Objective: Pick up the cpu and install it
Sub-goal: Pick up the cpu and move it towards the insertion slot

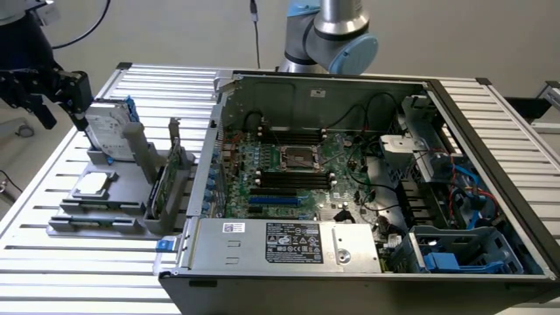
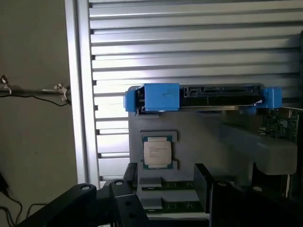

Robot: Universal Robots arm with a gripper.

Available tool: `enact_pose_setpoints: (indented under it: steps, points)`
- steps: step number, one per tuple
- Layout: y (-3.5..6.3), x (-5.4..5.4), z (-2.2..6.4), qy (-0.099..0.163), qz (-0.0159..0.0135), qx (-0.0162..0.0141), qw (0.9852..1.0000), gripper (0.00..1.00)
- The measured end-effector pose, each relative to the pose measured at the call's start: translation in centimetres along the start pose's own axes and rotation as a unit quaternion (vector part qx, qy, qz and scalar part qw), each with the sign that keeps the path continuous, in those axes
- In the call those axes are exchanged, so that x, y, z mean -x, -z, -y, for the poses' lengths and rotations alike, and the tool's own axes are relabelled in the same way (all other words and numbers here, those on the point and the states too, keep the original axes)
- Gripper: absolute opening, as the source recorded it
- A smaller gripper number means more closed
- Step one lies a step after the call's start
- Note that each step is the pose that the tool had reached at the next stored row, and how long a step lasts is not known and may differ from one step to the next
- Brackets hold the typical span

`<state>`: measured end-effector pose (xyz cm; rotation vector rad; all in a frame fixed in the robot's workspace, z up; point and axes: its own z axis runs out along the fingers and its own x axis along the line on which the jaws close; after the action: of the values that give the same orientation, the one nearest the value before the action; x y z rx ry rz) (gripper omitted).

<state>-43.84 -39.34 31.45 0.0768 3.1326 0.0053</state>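
Observation:
The cpu (image 1: pixel 94 185), a small flat square chip with a silver-grey top, lies in a recess of the grey parts holder (image 1: pixel 105 210) at the exterior view's left. In the wrist view the cpu (image 2: pixel 157 152) sits just beyond my black fingers (image 2: pixel 129 177). My gripper (image 1: pixel 46 92) hangs open above the holder, well above the chip and holding nothing. Its jaws stand wide apart in the wrist view (image 2: pixel 165 183). The bare processor socket (image 1: pixel 298 157) sits in the middle of the motherboard inside the open computer case (image 1: pixel 490 197).
A silver hard drive in a blue frame (image 1: pixel 109 128) stands upright on the holder, beyond the chip; its blue frame (image 2: pixel 161 97) crosses the wrist view. Memory sticks (image 2: pixel 175 185) lie near the chip. An upright card (image 1: pixel 170 177) stands beside the case wall. Everything rests on a slatted metal table (image 1: pixel 52 262).

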Motion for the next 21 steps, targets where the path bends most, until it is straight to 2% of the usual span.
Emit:
enact_pose_setpoints:
  steps: [13, 21]
  points:
    - [-2.36, -0.4, 1.59, 0.003, -0.0001, 0.0, 1.0, 0.6]
    - [-3.82, -0.5, 1.78, 0.004, -0.0001, 0.0, 1.0, 0.6]
